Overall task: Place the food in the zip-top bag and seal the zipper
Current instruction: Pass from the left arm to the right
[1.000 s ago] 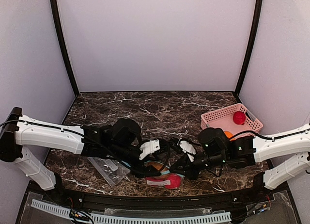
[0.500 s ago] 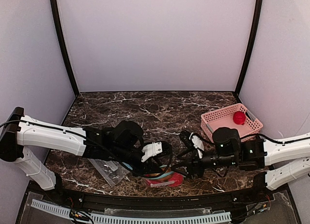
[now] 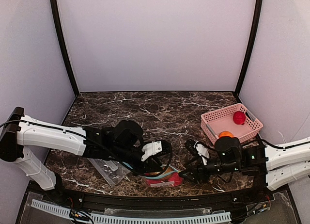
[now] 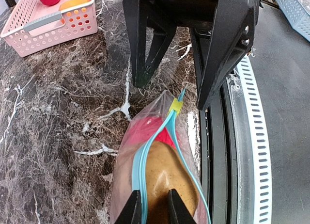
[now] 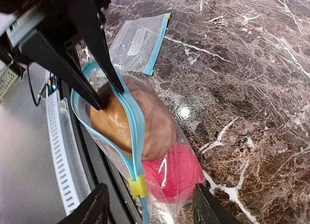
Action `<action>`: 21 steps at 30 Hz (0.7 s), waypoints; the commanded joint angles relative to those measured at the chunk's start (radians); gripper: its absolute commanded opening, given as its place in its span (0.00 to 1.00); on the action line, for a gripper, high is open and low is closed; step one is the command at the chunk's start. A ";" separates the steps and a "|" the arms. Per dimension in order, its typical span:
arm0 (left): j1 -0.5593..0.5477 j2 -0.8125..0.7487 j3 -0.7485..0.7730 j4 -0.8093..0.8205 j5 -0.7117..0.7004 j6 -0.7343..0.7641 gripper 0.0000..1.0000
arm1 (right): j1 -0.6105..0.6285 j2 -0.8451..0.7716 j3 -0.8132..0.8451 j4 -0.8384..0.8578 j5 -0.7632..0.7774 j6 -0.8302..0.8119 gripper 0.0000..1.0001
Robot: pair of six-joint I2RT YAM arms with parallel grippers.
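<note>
The zip-top bag (image 3: 163, 178) lies near the table's front edge, mouth partly open. Inside it are a brown-tan food piece (image 4: 167, 178) and a red one (image 5: 174, 170). The teal zipper (image 5: 133, 132) is parted, with a yellow slider (image 5: 137, 186) at its end. My left gripper (image 4: 154, 210) is partly open at one side of the bag's rim, one finger inside the mouth. My right gripper (image 5: 152, 207) stands open around the slider end, touching nothing. More food lies in the pink basket: a red piece (image 3: 238, 118) and an orange one (image 3: 225, 134).
The pink basket (image 3: 213, 118) stands at the right, behind my right arm. A second, flat bag (image 3: 109, 168) lies left of the filled one, under my left arm. The table's black front rail (image 4: 218, 151) runs right beside the bag.
My left gripper is still partly open at the bag's rim. My right gripper has opened and drawn back to the right, uncovering the orange piece in the basket.
</note>
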 commanded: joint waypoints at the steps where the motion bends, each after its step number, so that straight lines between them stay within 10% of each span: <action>1: -0.005 0.015 -0.017 -0.089 -0.022 -0.018 0.18 | 0.005 0.072 0.001 0.022 -0.016 0.000 0.50; 13: -0.005 0.004 0.013 -0.098 -0.025 -0.032 0.23 | 0.007 0.073 0.013 0.030 -0.003 -0.011 0.00; 17: -0.003 -0.008 0.080 -0.090 -0.004 -0.048 0.59 | 0.006 0.035 0.039 -0.002 -0.008 -0.029 0.00; 21: -0.002 0.002 0.148 -0.070 0.070 -0.055 0.74 | 0.007 0.013 0.062 -0.029 -0.015 -0.051 0.00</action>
